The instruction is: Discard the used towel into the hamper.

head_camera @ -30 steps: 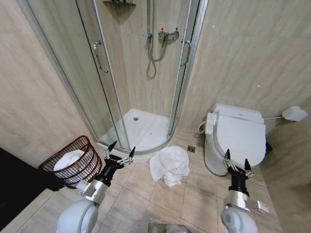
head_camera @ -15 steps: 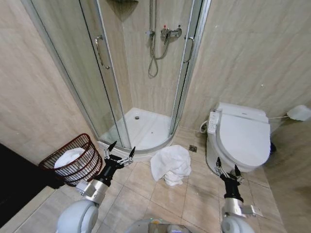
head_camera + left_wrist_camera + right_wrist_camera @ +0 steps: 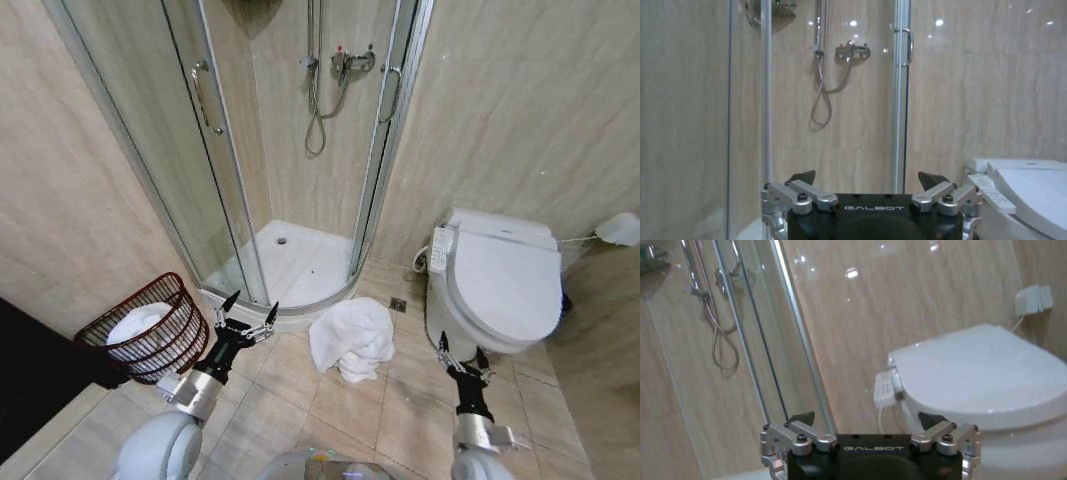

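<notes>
On the tiled floor at lower centre of the head view, we see a crumpled white towel [image 3: 350,339] lying in a heap just in front of the shower enclosure [image 3: 290,262], between that and the toilet [image 3: 497,282]. Nothing grips it, so we judge the main work not yet begun: the towel has to be picked up, carried left and dropped in.

Toward the lower left of the frame stands the hamper [image 3: 150,327], a dark reddish-brown open-weave basket tipped slightly toward us against the wall. It is not empty; something white, most likely another towel [image 3: 133,323], sits inside it below the rim. Whether that counts as part of the job we cannot tell.

Our left pincer [image 3: 245,316] hovers between the hamper and the floor towel, its fingers spread wide and holding nothing. Our right pincer [image 3: 463,358] hangs at lower right, just before the toilet bowl, likewise released and empty; the wrist views show both sets of fingertips parted. Neither touches the towel, and the left one is nearer to both towel and hamper.
</notes>
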You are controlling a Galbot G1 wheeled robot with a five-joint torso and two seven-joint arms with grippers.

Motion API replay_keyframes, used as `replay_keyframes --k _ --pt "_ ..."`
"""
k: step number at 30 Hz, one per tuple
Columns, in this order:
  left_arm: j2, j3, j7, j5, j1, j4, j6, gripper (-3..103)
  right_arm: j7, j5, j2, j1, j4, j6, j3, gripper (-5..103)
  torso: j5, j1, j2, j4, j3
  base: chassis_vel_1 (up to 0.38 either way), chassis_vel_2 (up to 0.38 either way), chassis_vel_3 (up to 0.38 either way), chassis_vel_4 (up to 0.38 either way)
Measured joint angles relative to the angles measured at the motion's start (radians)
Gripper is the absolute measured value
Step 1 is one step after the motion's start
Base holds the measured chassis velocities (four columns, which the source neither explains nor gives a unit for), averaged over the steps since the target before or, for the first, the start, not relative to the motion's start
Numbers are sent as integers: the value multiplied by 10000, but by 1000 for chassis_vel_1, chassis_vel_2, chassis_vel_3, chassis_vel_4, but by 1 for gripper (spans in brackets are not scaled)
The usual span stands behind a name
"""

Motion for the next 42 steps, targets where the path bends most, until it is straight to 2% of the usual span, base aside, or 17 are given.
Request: replay_keyframes --k 11,14,15,18,22,31,40,42 --pt "0 0 0 -1 1 0 0 100 -487 -275 88 371 -952 149 -274 100 -2 -178 -407 0 -237 -38 57 47 -58" --pt "0 0 0 0 0 0 0 100 -662 -1018 130 170 -919 518 -215 100 -3 -245 -587 0 -338 -145 135 129 -123" --pt "0 0 0 0 0 0 0 100 -662 -1018 130 170 -919 518 -215 100 -3 -245 -587 0 -338 -139 154 128 -98" --pt "0 0 0 0 0 1 0 100 -750 -1209 185 103 -928 1229 -260 100 -3 -311 -740 0 -428 -113 117 109 -53" --pt "0 0 0 0 0 0 0 100 -761 -1235 215 41 -1082 1445 -443 100 -2 -332 -806 -1 -473 -67 63 21 -39" --pt "0 0 0 0 2 0 0 100 -790 -1218 99 64 -1146 1501 -448 100 -2 -336 -805 0 -480 -2 6 0 -2" --pt "0 0 0 0 1 1 0 100 -546 -886 -148 745 -1851 1514 -111 100 0 -467 -1135 1 -667 0 0 0 0" --pt "0 0 0 0 1 0 0 100 -502 -725 -246 661 -1810 1247 -175 100 -5 -510 -1235 0 -728 0 0 0 0"
